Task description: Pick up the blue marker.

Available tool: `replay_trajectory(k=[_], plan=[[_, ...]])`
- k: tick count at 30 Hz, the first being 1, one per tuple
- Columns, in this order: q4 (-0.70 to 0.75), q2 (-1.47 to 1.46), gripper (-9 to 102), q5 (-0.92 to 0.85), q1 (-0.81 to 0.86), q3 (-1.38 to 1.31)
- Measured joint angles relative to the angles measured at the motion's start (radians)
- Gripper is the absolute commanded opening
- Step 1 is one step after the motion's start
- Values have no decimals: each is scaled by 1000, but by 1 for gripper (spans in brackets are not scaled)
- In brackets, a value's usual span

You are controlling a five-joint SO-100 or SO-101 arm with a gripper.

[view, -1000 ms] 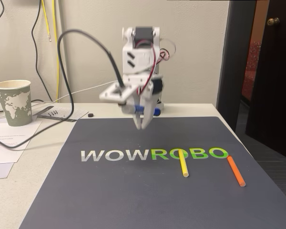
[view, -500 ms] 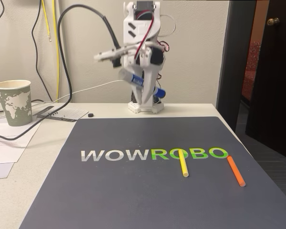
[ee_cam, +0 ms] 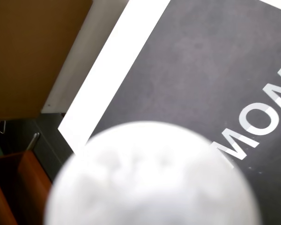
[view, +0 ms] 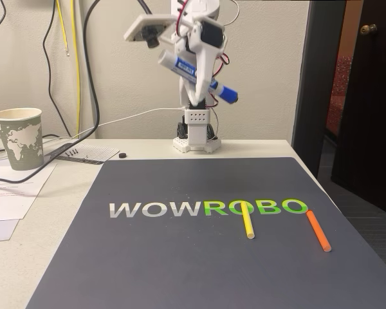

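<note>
gripper: closed on blue marker, raised high above mat
marker tilt: cap toward 4 o'clock
yellow stick, orange stick: on mat, apart

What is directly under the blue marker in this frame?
Nothing supports it from below. The blue marker hangs tilted in the gripper, high above the table near the arm's base. The fingers cover part of its barrel.

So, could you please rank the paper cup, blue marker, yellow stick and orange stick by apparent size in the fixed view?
1. Paper cup
2. Blue marker, though farther away
3. Yellow stick and orange stick: too alike to rank
</note>
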Motion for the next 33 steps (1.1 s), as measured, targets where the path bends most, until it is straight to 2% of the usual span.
replay_trajectory(k=[33], plan=[[0, 0, 0, 77, 6, -43]])
